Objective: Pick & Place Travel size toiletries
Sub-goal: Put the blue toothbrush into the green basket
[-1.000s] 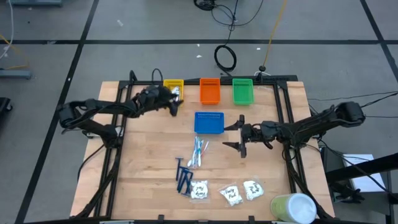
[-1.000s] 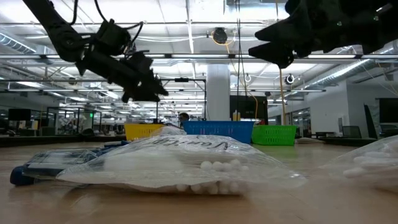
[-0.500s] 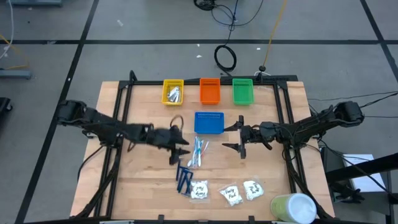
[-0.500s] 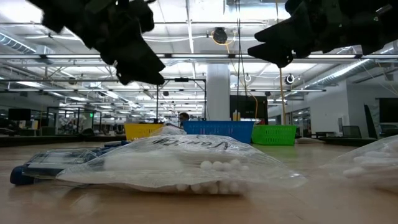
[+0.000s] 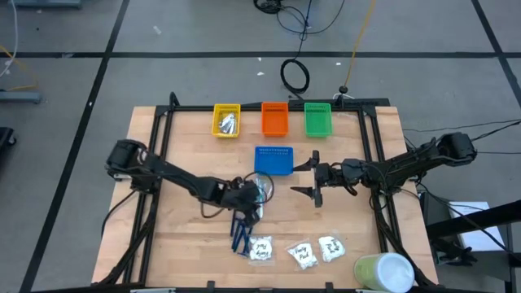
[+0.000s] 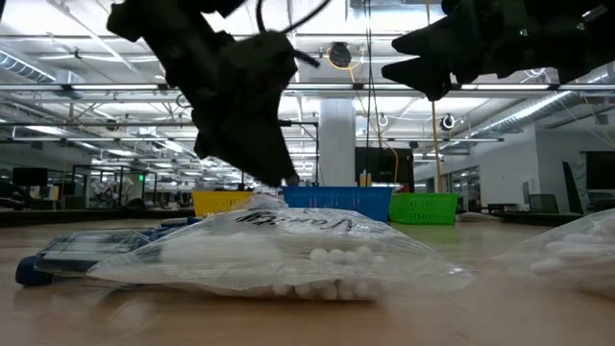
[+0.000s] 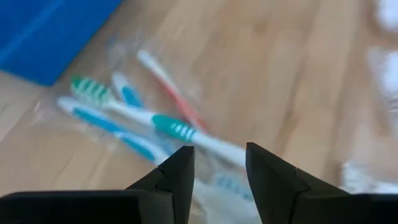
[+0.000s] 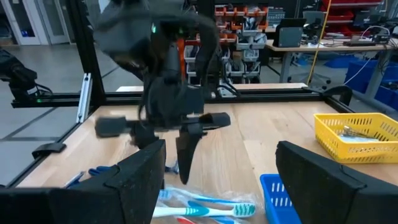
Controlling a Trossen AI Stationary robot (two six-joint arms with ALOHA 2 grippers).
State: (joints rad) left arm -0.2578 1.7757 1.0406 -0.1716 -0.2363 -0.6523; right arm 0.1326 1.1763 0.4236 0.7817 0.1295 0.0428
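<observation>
My left gripper (image 5: 249,198) is open and points down just above the toothbrushes (image 7: 168,124), slim light-blue-and-white sticks in clear wrap lying flat on the table below the blue tray; its fingers (image 7: 177,171) stand over them, narrowly apart. In the right wrist view its fingers (image 8: 184,163) end a little above the toothbrushes (image 8: 205,210). Dark blue razors (image 5: 240,233) lie nearer the table's near edge, beside three white sachets (image 5: 302,254). Silvery packets (image 5: 229,122) lie in the yellow tray. My right gripper (image 5: 313,179) waits open, right of the blue tray, holding nothing.
Yellow (image 5: 218,110), orange (image 5: 275,119) and green (image 5: 317,120) trays line the far edge; the blue tray (image 5: 273,160) sits mid-table. A big pale green-and-white cylinder (image 5: 384,273) stands at the near right corner. Bare wood lies on the table's left half.
My left gripper has swung from the yellow tray at the far edge toward the near edge and the right, come down, and now hangs over the toothbrushes. The silvery packets stay in the yellow tray. My right arm has kept still.
</observation>
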